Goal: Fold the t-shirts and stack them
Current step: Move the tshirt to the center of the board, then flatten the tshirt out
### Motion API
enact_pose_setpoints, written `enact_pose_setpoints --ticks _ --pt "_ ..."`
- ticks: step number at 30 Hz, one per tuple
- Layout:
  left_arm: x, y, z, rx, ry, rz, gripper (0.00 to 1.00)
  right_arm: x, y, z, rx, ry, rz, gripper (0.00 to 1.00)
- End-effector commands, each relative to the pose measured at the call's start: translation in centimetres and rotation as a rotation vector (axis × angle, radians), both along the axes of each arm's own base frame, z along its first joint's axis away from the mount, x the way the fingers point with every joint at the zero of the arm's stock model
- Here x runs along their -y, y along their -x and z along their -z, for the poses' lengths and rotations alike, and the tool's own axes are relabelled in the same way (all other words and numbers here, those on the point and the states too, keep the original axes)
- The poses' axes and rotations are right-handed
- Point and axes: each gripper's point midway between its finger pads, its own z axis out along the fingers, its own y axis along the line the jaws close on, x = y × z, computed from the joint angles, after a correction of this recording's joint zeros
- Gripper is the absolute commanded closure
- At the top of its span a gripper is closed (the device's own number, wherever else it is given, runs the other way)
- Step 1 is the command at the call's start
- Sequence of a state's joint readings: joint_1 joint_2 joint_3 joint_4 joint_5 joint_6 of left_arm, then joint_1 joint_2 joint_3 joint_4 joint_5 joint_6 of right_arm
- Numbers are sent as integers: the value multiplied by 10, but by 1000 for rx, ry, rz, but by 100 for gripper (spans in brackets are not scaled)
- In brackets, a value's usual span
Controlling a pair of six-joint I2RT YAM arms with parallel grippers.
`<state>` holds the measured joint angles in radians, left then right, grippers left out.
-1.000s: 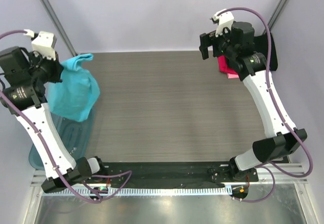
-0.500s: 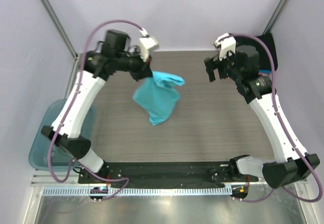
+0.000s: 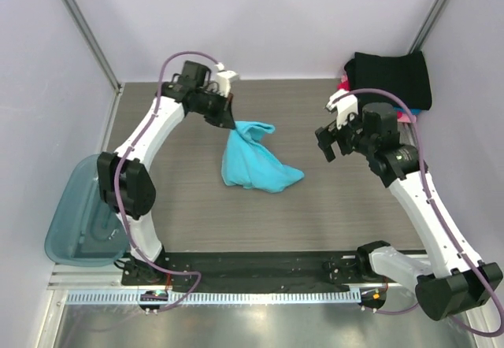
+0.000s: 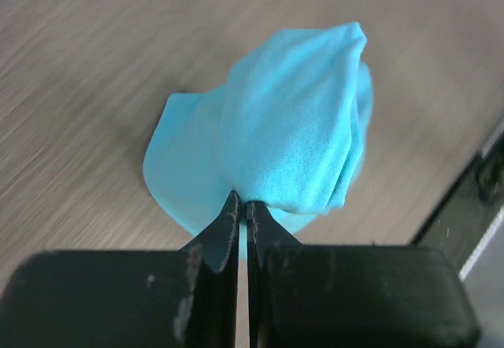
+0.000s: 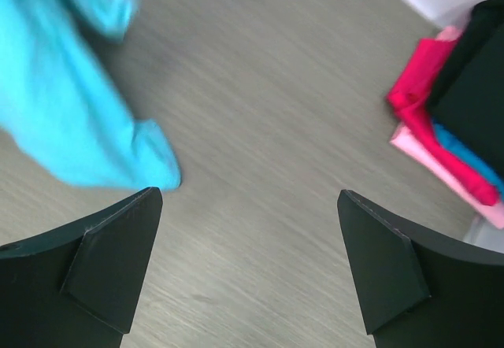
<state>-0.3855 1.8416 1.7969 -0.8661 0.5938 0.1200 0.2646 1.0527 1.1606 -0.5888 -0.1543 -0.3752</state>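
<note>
turquoise t-shirt (image 5: pixel 55 104) blurred, edge-cropped, folded stack (image 5: pixel 429 104) apparently partly hidden

We find ourselves in a robotics lab cell, plain pale walls (image 3: pixel 260 17) from 9 to 3 o'clock, metal frame posts (image 3: pixel 85 29) at 11 and 1, two white robot arms (image 3: pixel 421 202) bolted at 6, purple cables (image 3: pixel 186 54), slotted rail (image 3: pixel 260 296), wood-grain table (image 3: pixel 315 206)

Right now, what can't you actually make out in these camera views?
Top view: the black shirt hides how many shirts lie beneath it.
Right wrist view: the stack is cut off by the right edge; the turquoise shirt is blurred.
Left wrist view: bunched folds hide which part of it the left hand pinches.
</note>
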Motion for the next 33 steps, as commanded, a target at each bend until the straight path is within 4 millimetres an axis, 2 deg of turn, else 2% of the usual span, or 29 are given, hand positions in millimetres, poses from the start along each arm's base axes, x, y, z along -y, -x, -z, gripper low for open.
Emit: enact_pose_setpoints --ticks 1,2,4,5,6,7,8,9,10,11,12,13,15,17,19,21,24,25,27,28,30,32,33 --pt "-42 -57 -40 114 128 -251 100 -4 18 55 -146 28 -60 1" --pt "-64 -64 -47 103 153 -334 100 -5 20 68 -194 8 -36 1" --pt "-76 -61 -57 168 143 -317 100 -11 24 95 -293 -13 -42 1" --pt "-78 -51 -44 162 114 -287 100 -16 25 102 -318 -30 -56 1" --pt "-78 -38 -49 207 106 -217 99 -23 26 109 -352 -73 -68 1" --pt "-76 -31 -41 200 94 -186 99 -29 21 117 -366 -92 -75 1" --pt "-74 -23 -31 179 82 -168 99 -34 16 131 -409 -104 -77 1" --pt "-74 -14 -14 125 69 -161 99 -42 14 135 -438 -141 -89 1" --pt "-71 -9 -5 78 73 -172 98 -48 4 130 -423 -162 -108 1" --pt "-68 -4 3 47 74 -171 97 -55 -2 140 -463 -176 -123 1" --pt "-68 4 16 7 67 -169 97 -61 -6 141 -477 -193 -139 1" --pt "-67 7 23 1 54 -167 97 -73 -14 129 -464 -234 -184 1" --pt "-72 10 38 -19 27 -180 99 -86 -30 131 -505 -287 -205 2" --pt "-77 10 47 -29 -9 -204 100 -104 -37 127 -539 -364 -264 4" --pt "-80 14 55 -42 -29 -205 100 -122 -49 128 -585 -440 -306 8" --pt "-82 17 59 -56 -36 -210 100 -132 -63 138 -622 -472 -302 10" --pt "-83 21 67 -78 -46 -210 100 -144 -84 139 -618 -516 -300 11" --pt "-83 23 69 -85 -49 -210 100 -147 -89 154 -647 -515 -292 12" --pt "-86 25 73 -90 -61 -214 100 -154 -99 155 -651 -522 -295 12" --pt "-86 25 75 -91 -66 -216 100 -157 -101 171 -685 -523 -289 13" --pt "-88 26 77 -88 -75 -216 100 -165 -110 172 -689 -532 -296 13" --pt "-90 29 78 -92 -83 -220 100 -171 -114 185 -714 -528 -297 14" --pt "-91 29 79 -91 -90 -221 100 -177 -118 182 -705 -529 -309 14"
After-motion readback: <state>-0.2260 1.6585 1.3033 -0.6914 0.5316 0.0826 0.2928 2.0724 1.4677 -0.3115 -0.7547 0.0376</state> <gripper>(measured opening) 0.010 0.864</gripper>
